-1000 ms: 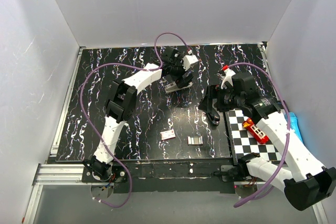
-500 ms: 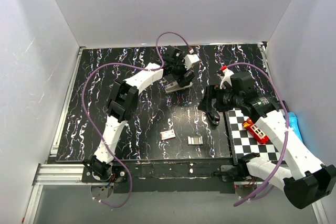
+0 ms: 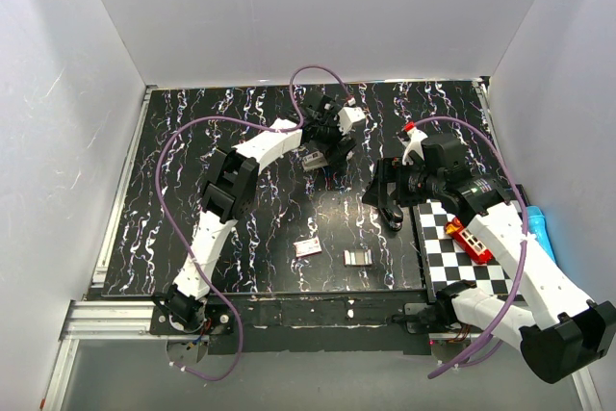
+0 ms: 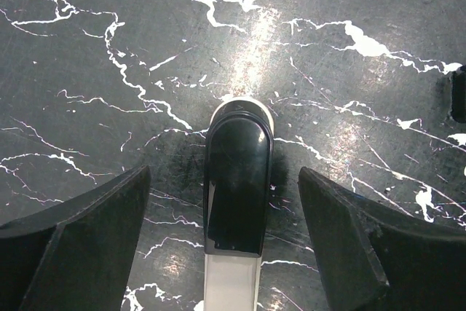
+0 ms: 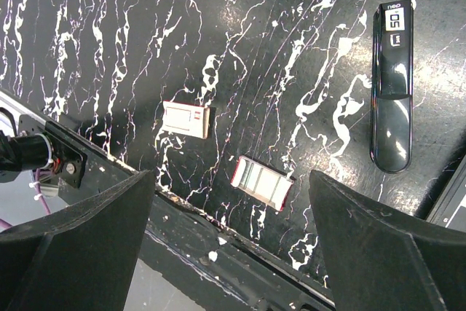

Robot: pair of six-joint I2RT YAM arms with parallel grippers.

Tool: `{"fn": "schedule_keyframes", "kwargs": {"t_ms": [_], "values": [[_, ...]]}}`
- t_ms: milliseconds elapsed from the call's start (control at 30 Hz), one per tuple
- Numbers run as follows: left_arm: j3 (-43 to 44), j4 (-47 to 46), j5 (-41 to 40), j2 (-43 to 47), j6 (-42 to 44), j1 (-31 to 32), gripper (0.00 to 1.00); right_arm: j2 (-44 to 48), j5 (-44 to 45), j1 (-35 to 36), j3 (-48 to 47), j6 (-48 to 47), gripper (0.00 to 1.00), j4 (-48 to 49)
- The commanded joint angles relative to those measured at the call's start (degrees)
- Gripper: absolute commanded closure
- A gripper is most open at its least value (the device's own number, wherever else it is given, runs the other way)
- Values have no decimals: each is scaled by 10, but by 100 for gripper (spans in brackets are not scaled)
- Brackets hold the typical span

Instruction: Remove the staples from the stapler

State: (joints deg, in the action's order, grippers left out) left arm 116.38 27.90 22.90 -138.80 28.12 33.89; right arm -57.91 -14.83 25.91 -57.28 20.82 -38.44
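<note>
A stapler with a glossy black top and a silver body (image 4: 237,172) lies on the black marbled table, at the far middle in the top view (image 3: 310,157). My left gripper (image 4: 224,180) is open and hovers over it, one finger on each side of its rounded end, not touching it. It also shows in the top view (image 3: 329,144). My right gripper (image 5: 231,180) is open and empty, held above the table's near right part (image 3: 383,197). No loose staples show.
A long black stapler-like object marked 50 (image 5: 392,85) lies below the right gripper (image 3: 396,215). A small open box tray (image 5: 262,182) and its sleeve (image 5: 187,119) lie near the front edge. A red object (image 3: 470,240) sits on a checkered board (image 3: 481,271).
The left gripper has shifted slightly toward the stapler and turned a little at the wrist. The right arm has barely moved.
</note>
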Motion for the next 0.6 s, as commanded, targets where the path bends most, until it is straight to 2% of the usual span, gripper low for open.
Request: {"fn": "schedule_keyframes", "kwargs": {"t_ms": [0, 233, 367, 467, 567], "values": [[25, 0, 0, 13, 2, 2, 19, 3, -12, 4, 1, -4, 6, 23], [29, 0, 0, 10, -1, 2, 28, 2, -18, 5, 1, -3, 6, 23], [32, 0, 2, 7, -3, 2, 44, 4, -18, 5, 2, -2, 6, 23], [33, 0, -3, 6, -3, 2, 48, 3, -20, 5, 3, -1, 6, 22], [31, 0, -7, 5, -3, 2, 58, 3, -23, 6, 4, 0, 6, 20]]}}
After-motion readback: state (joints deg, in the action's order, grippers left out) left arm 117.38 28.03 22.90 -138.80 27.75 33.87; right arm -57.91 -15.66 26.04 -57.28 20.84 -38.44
